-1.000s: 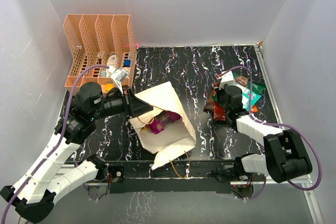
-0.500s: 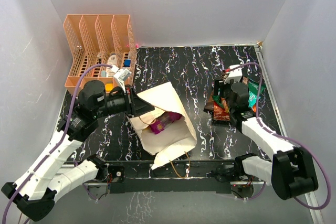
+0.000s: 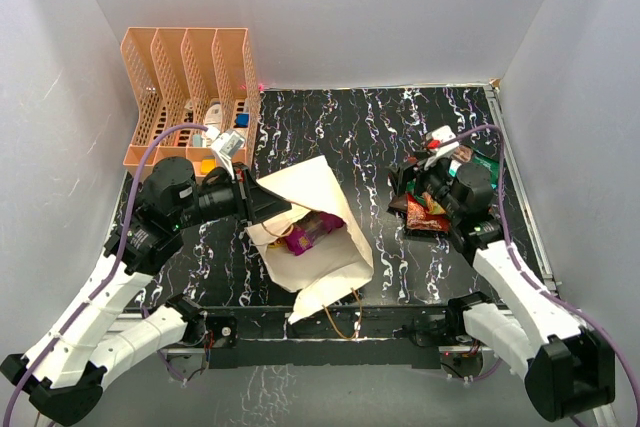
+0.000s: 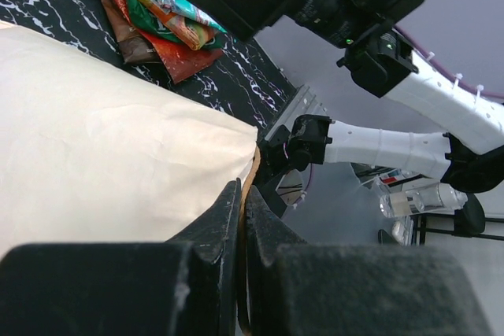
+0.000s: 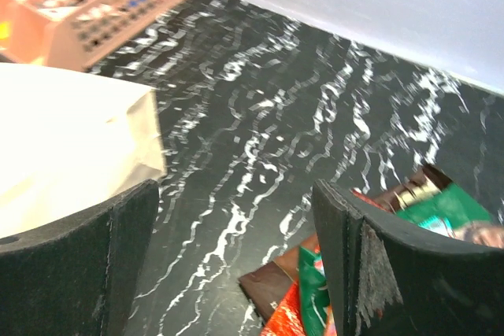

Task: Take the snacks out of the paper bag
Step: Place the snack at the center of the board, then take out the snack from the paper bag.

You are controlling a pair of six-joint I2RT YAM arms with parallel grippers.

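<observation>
The paper bag lies on its side on the black marbled table with its mouth held up. My left gripper is shut on the bag's upper cord handle; in the left wrist view the fingers pinch the brown cord of the paper bag. A purple packet shows inside the mouth. A pile of snacks in red, brown, green and orange lies at the right. My right gripper hangs open just above that pile. In the right wrist view the right gripper holds nothing, with the snacks under its right finger.
An orange slotted rack with small white and blue items stands at the back left, close behind my left wrist. The bag's other brown cord handle trails over the table's front edge. White walls close in the back and both sides.
My right gripper has opened over the snack pile and has risen. The left gripper and the bag have stayed put.
</observation>
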